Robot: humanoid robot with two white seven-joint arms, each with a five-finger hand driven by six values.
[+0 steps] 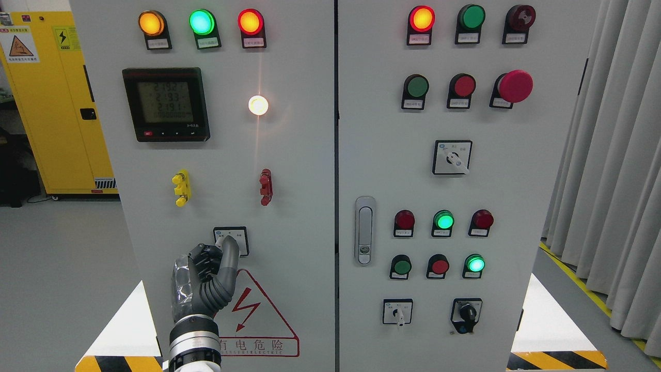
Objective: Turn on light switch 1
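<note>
Meter (166,104) left of lamp (258,105)

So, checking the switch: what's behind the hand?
The left hand covers most of a white switch plate; its top and right edge show. The knob is hidden.

grey cabinet panel (289,170) carries everything. landmark: digital meter (166,104), upper left. lit white lamp (258,105) right of meter; yellow terminal (182,188) below it; square selector switch (231,241) lower still, above the red warning triangle (258,315).

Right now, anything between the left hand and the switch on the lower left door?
Nothing visible. The left hand is already at the switch, fingertips over its knob, with only bare panel around it.
</note>
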